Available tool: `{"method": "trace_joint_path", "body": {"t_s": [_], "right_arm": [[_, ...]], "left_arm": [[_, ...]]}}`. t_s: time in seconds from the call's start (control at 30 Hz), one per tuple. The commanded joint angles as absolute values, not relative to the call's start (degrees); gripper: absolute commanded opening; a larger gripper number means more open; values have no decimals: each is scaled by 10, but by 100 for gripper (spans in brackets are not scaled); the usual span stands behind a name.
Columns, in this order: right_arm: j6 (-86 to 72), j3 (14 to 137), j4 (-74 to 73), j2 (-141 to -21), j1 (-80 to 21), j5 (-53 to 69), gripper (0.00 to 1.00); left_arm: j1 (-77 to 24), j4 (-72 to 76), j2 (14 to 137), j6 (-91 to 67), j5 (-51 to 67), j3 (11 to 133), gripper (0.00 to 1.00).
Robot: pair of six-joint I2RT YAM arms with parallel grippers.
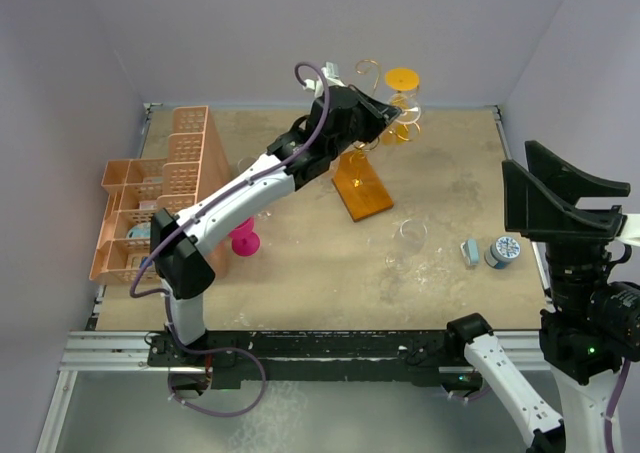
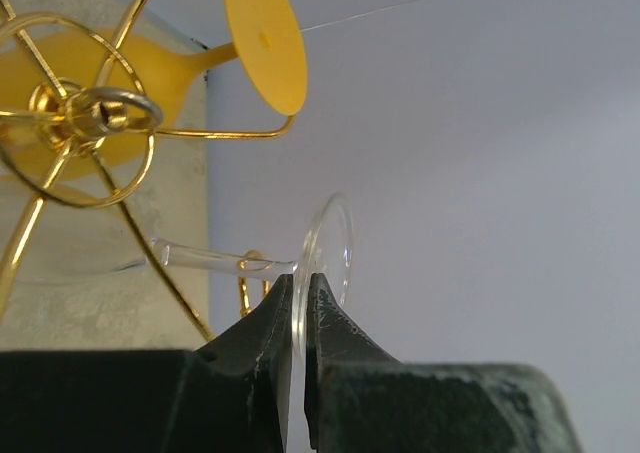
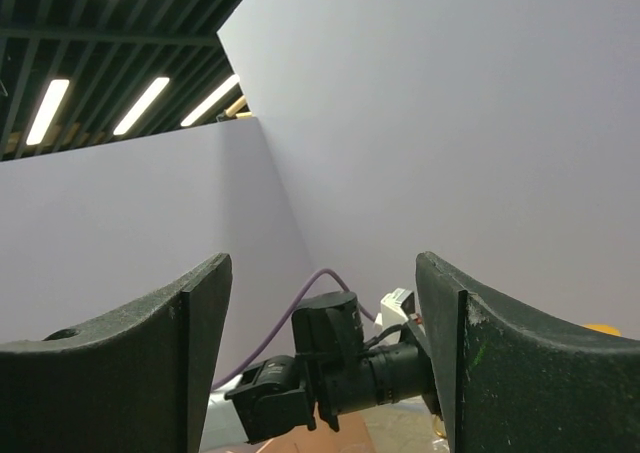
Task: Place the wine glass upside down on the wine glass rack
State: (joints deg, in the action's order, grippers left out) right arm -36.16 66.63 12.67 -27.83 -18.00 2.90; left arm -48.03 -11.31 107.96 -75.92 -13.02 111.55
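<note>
The left fingers (image 2: 265, 343) pinch the wine glass (image 2: 335, 235) by its foot, just above them, beside the gold rack (image 2: 100, 113). The right fingers (image 3: 180, 373) are spread, holding nothing. It looks like hanging time: next, slide the stem into a wire arm.

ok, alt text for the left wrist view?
The left gripper is shut on the foot of a clear wine glass, its stem pointing toward the gold wire rack. A yellow glass hangs on the rack, pale purple wall behind.

You've got plain lavender walls (image 1: 70, 63) on three sides, scuffed tan tabletop (image 1: 300, 283), strip lights (image 3: 48, 110) on dark slatted ceiling (image 3: 150, 13) overhead.
</note>
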Motion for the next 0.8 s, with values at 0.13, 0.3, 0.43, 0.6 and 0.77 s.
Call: {"method": "trace_joint_path", "body": {"t_s": [0.13,0.3,0.43,0.6,0.77], "right_arm": [[-374,658,140,-268,-182,10,75],[-376,650,144,-265,-182,4,75],[-379,644,152,-265,-182,14,75],[-381,639,150,-264,-182,13,75],[-382,639,144,-263,-182,9,75]], "left_arm": [[-483,-97,1020,-722,-76,1090,0],[-498,-92,1011,-713,-72,1082,0],[-507,-91,1019,-711,-69,1087,0],[-509,-99,1043,-707,-67,1110,0],[-509,-136,1067,-677,-95,1162,0]]}}
